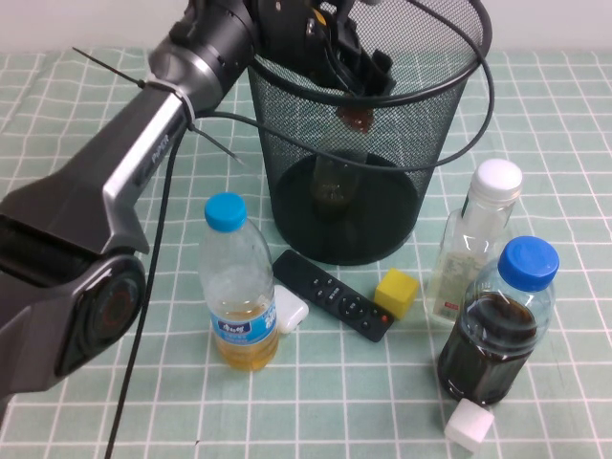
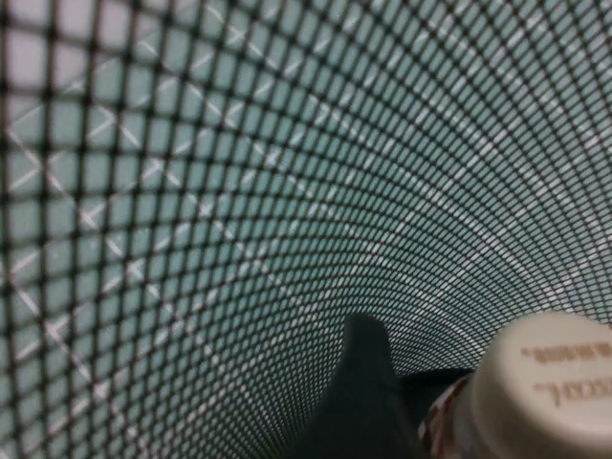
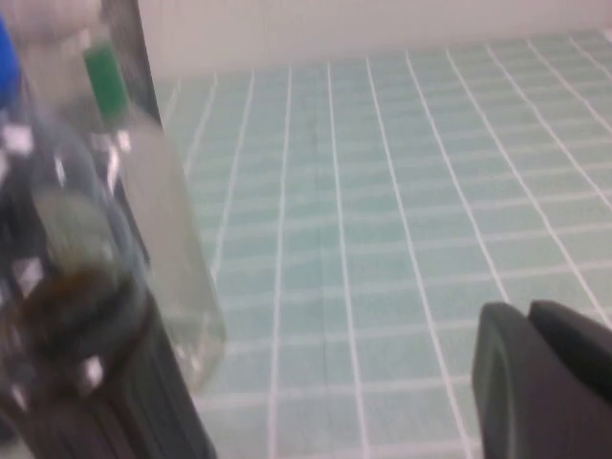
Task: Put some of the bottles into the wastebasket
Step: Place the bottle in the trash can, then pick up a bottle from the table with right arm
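The black wire-mesh wastebasket [image 1: 287, 163] stands at the back centre. My left gripper [image 1: 361, 76] reaches down inside its rim and is letting go of the small clear bottle [image 1: 335, 186], whose brown neck band shows through the mesh. In the left wrist view the cream cap [image 2: 550, 392] sits beside one dark finger [image 2: 368, 402], with the basket's mesh wall [image 2: 239, 191] all around. The taller white-capped bottle [image 1: 475, 244] stands right of the basket and also shows in the right wrist view [image 3: 163, 220]. My right gripper [image 3: 545, 382] hovers over the tablecloth, near the bottles.
A blue-capped bottle of yellow liquid [image 1: 236, 287] stands front left. A blue-capped bottle of dark liquid [image 1: 499, 325] stands front right. A black remote [image 1: 332, 294], a yellow cube [image 1: 396, 292], a white cube [image 1: 469, 425] and a small white object [image 1: 290, 311] lie in front of the basket.
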You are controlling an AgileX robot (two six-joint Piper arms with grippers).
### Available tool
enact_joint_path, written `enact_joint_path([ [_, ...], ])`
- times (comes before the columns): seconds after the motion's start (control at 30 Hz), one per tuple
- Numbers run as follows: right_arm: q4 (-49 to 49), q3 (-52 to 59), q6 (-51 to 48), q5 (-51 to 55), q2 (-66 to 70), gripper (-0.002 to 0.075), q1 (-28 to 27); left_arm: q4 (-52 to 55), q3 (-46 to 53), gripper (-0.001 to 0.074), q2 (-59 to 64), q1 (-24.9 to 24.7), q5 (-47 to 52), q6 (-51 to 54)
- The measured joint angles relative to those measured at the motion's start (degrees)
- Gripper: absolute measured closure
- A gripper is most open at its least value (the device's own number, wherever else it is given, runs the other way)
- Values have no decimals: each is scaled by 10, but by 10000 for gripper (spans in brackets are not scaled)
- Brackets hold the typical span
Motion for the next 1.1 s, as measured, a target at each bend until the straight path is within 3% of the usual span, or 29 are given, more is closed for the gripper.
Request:
enact_joint_path([
  [0.17,171,0,0,-107,0,734,0,-1,-18,210,-20,0,8,-6],
  [0.27,241,0,0,-139,0,734,0,-1,-34,258,-49,1,29,-18],
  [0.37,274,-27,0,-86,2,734,0,0,-49,404,-88,2,59,-21],
  [0.47,264,-108,0,2,45,734,0,0,-55,617,-139,2,94,-22],
  [0.53,227,-171,-1,69,98,734,0,0,-57,685,-173,2,121,-22],
  [0.77,73,-429,1,289,330,734,0,11,-22,731,-312,2,195,-22],
  [0.97,36,-587,-18,396,500,734,0,73,132,734,-471,2,203,-22],
  [1.1,44,-655,-33,419,570,733,1,94,298,734,-586,2,154,-22],
])
